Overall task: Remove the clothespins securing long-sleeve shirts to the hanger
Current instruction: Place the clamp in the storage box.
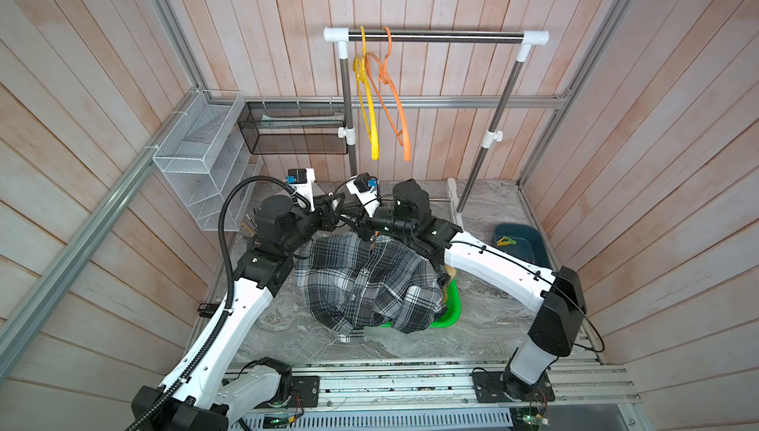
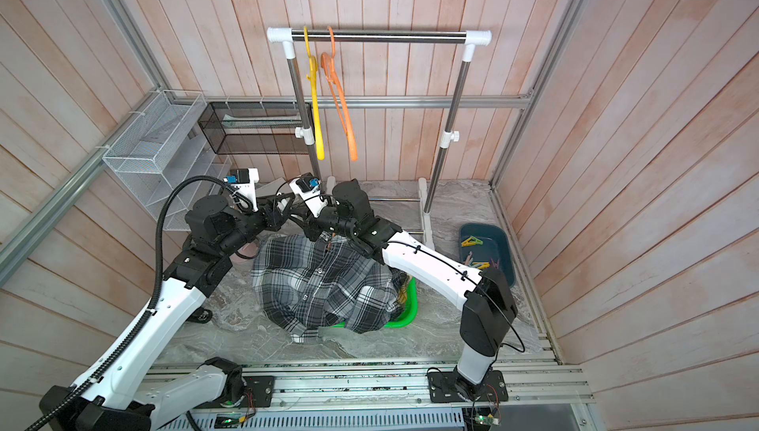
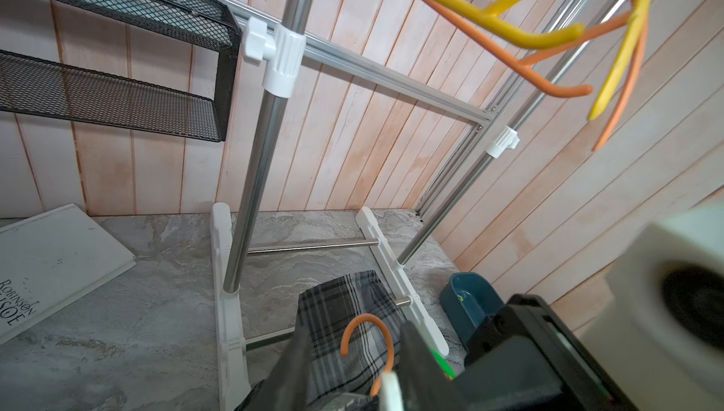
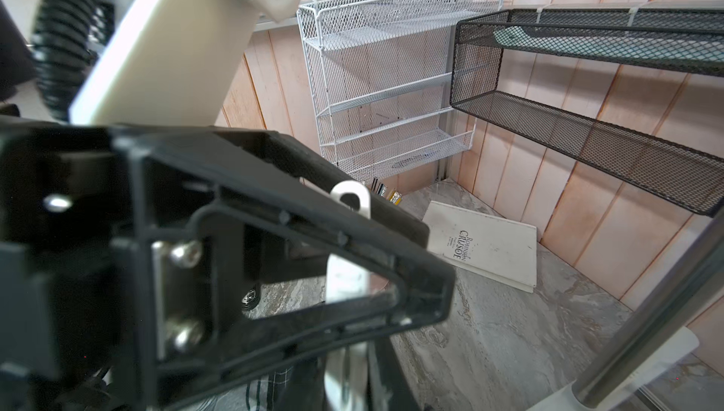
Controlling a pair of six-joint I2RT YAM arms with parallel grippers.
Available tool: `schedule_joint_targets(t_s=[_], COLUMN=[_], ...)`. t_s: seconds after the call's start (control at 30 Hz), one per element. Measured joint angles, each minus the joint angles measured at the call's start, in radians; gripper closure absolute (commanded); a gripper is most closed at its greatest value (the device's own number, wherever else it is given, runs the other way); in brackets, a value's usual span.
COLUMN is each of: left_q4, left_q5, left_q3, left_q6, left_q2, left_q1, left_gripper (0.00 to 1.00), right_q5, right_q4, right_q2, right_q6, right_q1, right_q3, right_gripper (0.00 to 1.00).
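Left wrist view: clothespin-handover step, apparently, with left pincer (image 3: 354,334) opening around white clothespin and right pincer (image 1: 364,232) state indeterminate; next move likely requires taking the clothespin to the blue tray.

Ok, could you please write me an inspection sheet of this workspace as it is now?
Surface: grey marbled tabletop.
Job's things: checked shirt on orange hanger over green basket; clothespins in blue tray.
Clutter: white book lying flat.
Grippers: left pincer opening around pale clothespin; right pincer seems shut on it.
Cables: black conduit along left arm; thin cable along right arm.
Surroundings: plank walls, clothes rail with two bare hangers, mesh shelves.
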Motion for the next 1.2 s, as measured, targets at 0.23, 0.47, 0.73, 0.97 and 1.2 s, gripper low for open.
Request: schedule_joint_targets(t_s=[0.23,0.47,0.73,0.97,1.2], left_q4=[0.041,0.143,0.197,0.198,0.197], left_q5=[0.014,0.030,0.031,0.035,0.039], left_q3=[-0.023,-0.115,-0.143,-0.161,-0.161], left_q6=[-0.032,-0.038,-0.019,-0.016,-0.008], left_q2=[-0.028,-0.161,-0.202,-0.198,-0.201], left_q1=[0.091,0.153,0.166,0.167,0.167], left_gripper=[0.03,0.00,0.00,0.00,0.00], right_q5=[0.028,0.117,0.209,0.198,0.184], right_q4=[0.006,-0.031,-0.138,-0.211,-0.134], right_q2=[-0.062,-0.303,-0.640,-0.708,-0.740], right_q6=[0.009,0.080,0.229,0.347,0.457], right_q1=[0.000,-0.058,-0.394,-0.814,-1.103], right_q3=[-0.146,-0.377,-0.607,-0.779,-0.964], right_gripper=[1.00,1.00,1.00,1.00,1.00])
